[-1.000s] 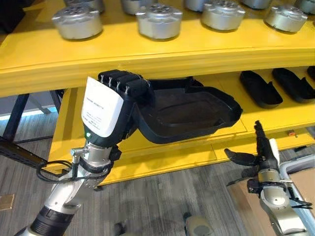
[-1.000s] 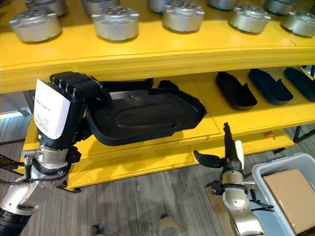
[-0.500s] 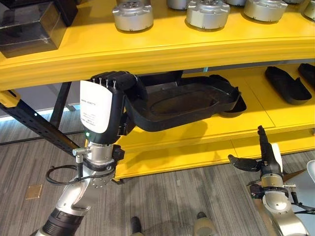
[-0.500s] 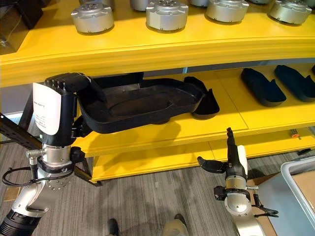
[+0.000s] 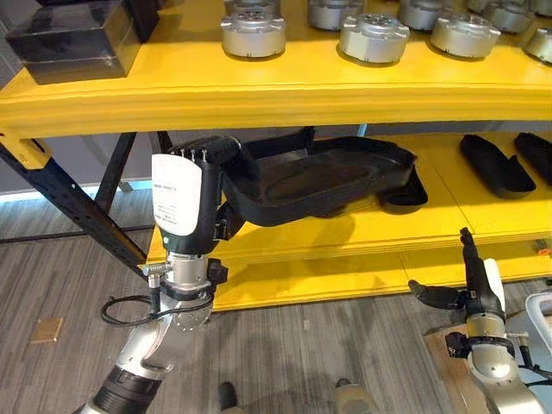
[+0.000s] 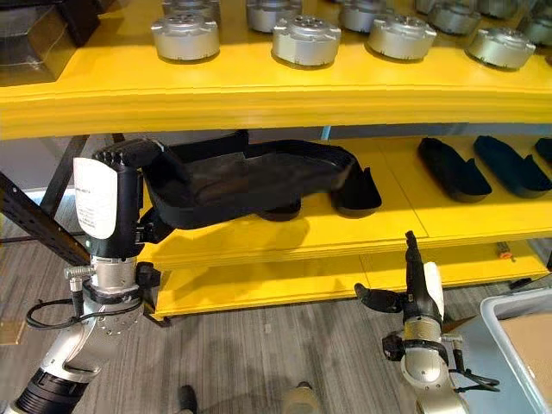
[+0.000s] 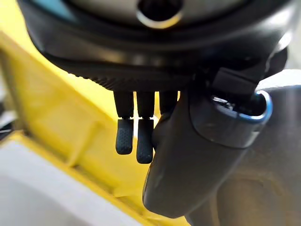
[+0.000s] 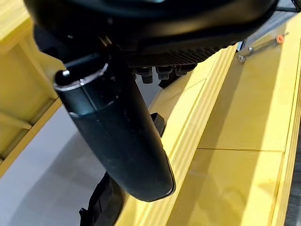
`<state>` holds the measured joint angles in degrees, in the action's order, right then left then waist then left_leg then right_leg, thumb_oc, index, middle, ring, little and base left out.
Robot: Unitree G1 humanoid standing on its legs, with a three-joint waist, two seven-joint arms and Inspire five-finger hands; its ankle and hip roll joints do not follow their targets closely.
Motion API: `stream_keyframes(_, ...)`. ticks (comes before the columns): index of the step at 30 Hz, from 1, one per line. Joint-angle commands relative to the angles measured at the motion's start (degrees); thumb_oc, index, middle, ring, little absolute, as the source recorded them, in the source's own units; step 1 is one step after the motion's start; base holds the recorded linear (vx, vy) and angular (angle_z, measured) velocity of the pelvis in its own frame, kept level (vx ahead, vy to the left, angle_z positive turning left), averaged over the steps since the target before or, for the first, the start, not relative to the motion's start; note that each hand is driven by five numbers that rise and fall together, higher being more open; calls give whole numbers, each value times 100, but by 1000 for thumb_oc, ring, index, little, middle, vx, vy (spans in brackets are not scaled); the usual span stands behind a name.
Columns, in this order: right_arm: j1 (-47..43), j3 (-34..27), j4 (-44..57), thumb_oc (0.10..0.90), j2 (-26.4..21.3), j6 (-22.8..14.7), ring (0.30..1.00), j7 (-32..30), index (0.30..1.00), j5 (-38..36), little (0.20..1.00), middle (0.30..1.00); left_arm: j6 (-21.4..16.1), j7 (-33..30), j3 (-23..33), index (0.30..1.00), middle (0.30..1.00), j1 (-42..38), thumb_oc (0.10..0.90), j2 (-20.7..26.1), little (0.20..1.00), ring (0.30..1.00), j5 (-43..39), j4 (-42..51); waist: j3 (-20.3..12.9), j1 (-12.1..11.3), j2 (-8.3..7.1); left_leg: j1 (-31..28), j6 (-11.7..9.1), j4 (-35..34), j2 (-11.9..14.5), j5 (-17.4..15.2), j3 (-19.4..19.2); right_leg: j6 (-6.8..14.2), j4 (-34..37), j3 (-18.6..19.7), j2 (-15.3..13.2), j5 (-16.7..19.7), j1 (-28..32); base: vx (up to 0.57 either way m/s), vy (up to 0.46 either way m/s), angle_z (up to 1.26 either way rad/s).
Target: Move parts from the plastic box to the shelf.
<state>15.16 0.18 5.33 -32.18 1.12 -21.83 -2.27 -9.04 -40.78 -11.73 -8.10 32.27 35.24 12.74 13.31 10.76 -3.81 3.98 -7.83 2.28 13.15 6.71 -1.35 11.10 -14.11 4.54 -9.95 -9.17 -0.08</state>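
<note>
In the left eye view the left hand (image 5: 205, 177) is raised at the lower tier of the yellow shelf (image 5: 259, 90), its fingers curled over the near left rim of a large black moulded part (image 5: 323, 177); compared with a second ago the part has gone from hanging out in front of the shelf edge, tilted toward the camera, to lying nearly level with most of its length over the lower board, its far end just beside a smaller black part (image 5: 405, 191) already lying there. The whole picture has also shifted, so the head has moved as well. The right hand (image 5: 470, 289) is held out in front of the lower boards, fingers straight and thumb spread, carrying nothing. The right eye view shows the same: the black moulded part (image 6: 250, 177) reaches under the upper board that bears the silver round parts (image 6: 306, 39), and the corner of the plastic box (image 6: 517, 332) sits at the lower right. In the left wrist view the left hand's fingers (image 7: 134, 136) bend down past a dark rounded surface. In the right wrist view the right hand's thumb (image 8: 117, 136) stands clear over yellow boards. I judge the placement almost complete: what remains is to lower the part onto the board and release it
</note>
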Motion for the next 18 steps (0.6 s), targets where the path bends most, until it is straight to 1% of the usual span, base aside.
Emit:
stream_keyframes(1, -529, -336, 565, 900, -253, -725, 1000, -415, 1000, 190, 1000, 1000, -283, -548, 4, 300, 300, -914, 400, 18, 300, 300, -145, 49, -204, -84, -308, 18, 337, 799, -61, -1145, -276, -614, -561, -147, 460, -190, -332, -33, -74, 10)
stream_keyframes(3, -518, -372, 580, 900, -274, -794, 1000, -459, 1000, 127, 1000, 1000, -351, -522, -52, 300, 300, -933, 400, 9, 300, 300, -108, -16, -140, -111, -377, 149, 339, 942, -32, -1166, -236, -666, -691, -166, 511, -245, -386, -24, -74, 3)
stream_keyframes(4, -514, -379, 582, 900, -274, -801, 1000, -462, 1000, 121, 1000, 1000, -359, -523, -58, 300, 300, -939, 400, 8, 300, 300, -100, -25, -135, -113, -382, 173, 339, 973, -29, -1176, -227, -672, -714, -169, 516, -255, -398, -31, -102, 4)
stream_keyframes(5, -500, -425, 625, 900, -280, -832, 1000, -433, 1000, 26, 1000, 1000, -400, -442, -67, 300, 300, -954, 400, 8, 300, 300, -46, -29, -76, -139, -445, 325, 339, 1135, -16, -1205, -168, -718, -850, -171, 567, -308, -465, -35, -91, 4)
stream_keyframes(6, -494, -437, 644, 900, -276, -838, 1000, -424, 1000, 23, 1000, 1000, -390, -423, -73, 300, 300, -967, 400, 8, 300, 300, -12, -28, -48, -146, -471, 378, 337, 1187, -5, -1209, -150, -735, -899, -174, 586, -326, -490, -46, -113, 9)
stream_keyframes(8, -506, -454, 670, 900, -288, -887, 1000, -453, 1000, 12, 1000, 1000, -314, -454, -97, 300, 300, -1029, 400, -2, 300, 300, 94, -19, 48, -166, -529, 574, 344, 1377, 19, -1232, -95, -812, -1116, -180, 663, -395, -635, -62, -71, 5)
stream_keyframes(13, -520, -484, 673, 900, -317, -962, 1000, -505, 1000, -27, 1000, 1000, -184, -651, -57, 300, 300, -1104, 400, 44, 300, 300, 295, -72, 194, -200, -598, 991, 370, 1729, 4, -1263, -13, -940, -1502, -202, 786, -498, -958, -62, -49, 2)
stream_keyframes(17, -602, -491, 712, 900, -392, -1034, 1000, -659, 1000, 53, 1000, 1000, 78, -966, -28, 300, 300, -1282, 400, 116, 300, 300, 530, -89, 413, -224, -644, 1499, 408, 2165, -58, -1332, 78, -1072, -2005, -257, 865, -628, -1429, -107, -20, 5)
stream_keyframes(18, -611, -491, 711, 900, -397, -1040, 1000, -682, 1000, 58, 1000, 1000, 100, -1008, -23, 300, 300, -1295, 400, 117, 300, 300, 526, -93, 431, -225, -646, 1546, 414, 2204, -67, -1342, 83, -1083, -2057, -268, 871, -643, -1474, -114, -6, 0)
